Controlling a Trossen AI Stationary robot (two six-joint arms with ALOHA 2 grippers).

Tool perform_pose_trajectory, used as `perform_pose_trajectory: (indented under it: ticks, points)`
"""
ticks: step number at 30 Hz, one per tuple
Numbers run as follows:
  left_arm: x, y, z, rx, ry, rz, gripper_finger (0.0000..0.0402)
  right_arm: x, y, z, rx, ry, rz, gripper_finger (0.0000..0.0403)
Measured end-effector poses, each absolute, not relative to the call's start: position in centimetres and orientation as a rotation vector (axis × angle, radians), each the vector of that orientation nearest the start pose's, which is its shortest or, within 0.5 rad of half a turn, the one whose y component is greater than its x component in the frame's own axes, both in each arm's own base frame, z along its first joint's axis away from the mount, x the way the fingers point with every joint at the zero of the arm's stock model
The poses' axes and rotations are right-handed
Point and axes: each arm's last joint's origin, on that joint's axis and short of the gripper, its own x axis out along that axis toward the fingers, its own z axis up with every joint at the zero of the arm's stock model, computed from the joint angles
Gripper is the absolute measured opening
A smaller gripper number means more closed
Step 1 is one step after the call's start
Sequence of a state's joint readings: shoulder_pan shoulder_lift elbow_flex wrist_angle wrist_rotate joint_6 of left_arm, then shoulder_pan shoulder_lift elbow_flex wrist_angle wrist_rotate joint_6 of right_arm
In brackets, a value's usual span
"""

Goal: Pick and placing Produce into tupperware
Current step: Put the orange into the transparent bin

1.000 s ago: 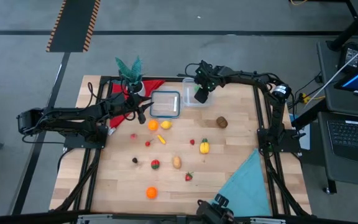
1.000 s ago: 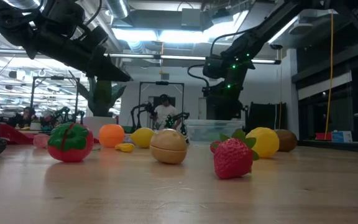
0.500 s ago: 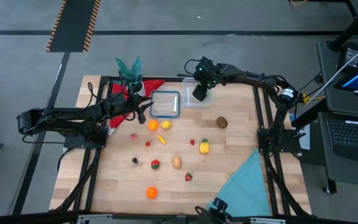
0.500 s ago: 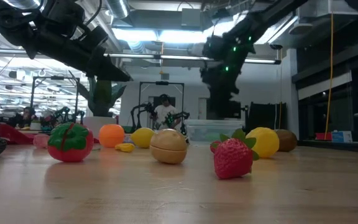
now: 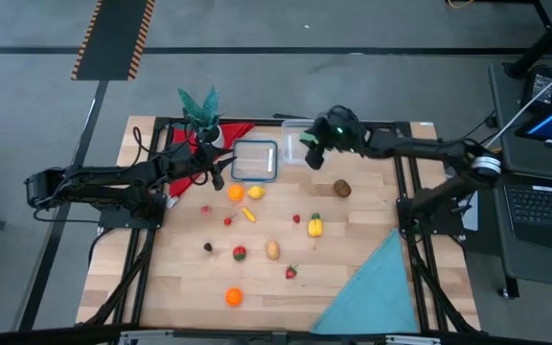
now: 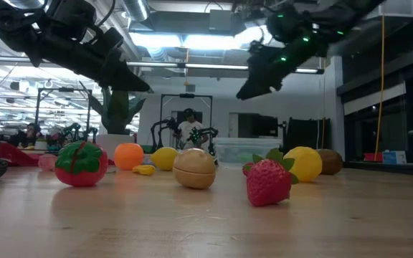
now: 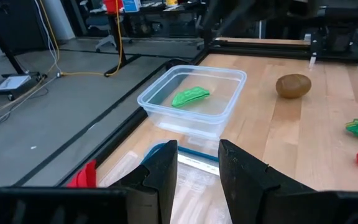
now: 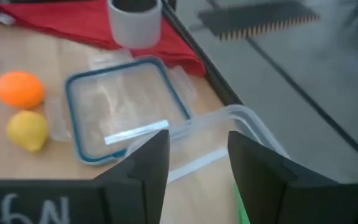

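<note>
Right jaws (image 5: 311,151) hang in the air above the far middle of the tabletop (image 5: 372,206), just right of the tupperware (image 5: 295,141). They stand parted with nothing between them. In my right wrist view the two fingers (image 8: 143,168) frame the tub's rim, bare.

Left jaws (image 7: 197,171) hang in the air at the far left, near the clear lid with a blue rim (image 5: 255,160). They are parted a little and grip nothing.

The tupperware stands at the far edge, touching the lid's right side. One green piece (image 7: 189,96) lies inside it.

The rest of the produce is loose on the tabletop:
- brown kiwi-like piece (image 5: 341,189), right of the tub and nearer
- orange (image 5: 236,192) and lemon (image 5: 255,192), side by side, just near of the lid
- small orange piece (image 5: 248,214)
- yellow fruit with green top (image 5: 314,225), mid tabletop
- red tomato (image 5: 240,253) and tan potato (image 5: 272,250)
- strawberry (image 5: 291,272)
- second orange (image 5: 233,297), nearest

Potted plant (image 5: 202,110) stands on a red cloth (image 5: 239,131) at the far left. Blue cloth (image 5: 372,287) lies at the near right corner.
</note>
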State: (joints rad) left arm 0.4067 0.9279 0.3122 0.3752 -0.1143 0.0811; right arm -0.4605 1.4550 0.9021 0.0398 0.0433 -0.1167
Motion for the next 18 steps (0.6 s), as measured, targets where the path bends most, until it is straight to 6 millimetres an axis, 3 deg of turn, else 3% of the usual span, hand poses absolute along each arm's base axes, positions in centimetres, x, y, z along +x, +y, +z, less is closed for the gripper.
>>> perform_pose_trajectory:
  ticks: [4, 10, 18]
  points:
    - [17.4, 7.7, 19.9, 0.044, 0.262, 0.503, 0.011, 26.0, -12.2, 22.2, -0.044, 0.486, -0.434, 0.0166]
    - [17.6, 7.2, 19.9, 0.046, 0.266, 0.472, 0.0117, 24.6, -9.9, 20.0, -0.068, 0.421, -0.385, 0.0166]
    - [17.8, 6.0, 19.1, 0.046, 0.343, 0.406, 0.0188, 24.5, -9.2, 19.5, -0.107, 0.361, -0.363, 0.0166]
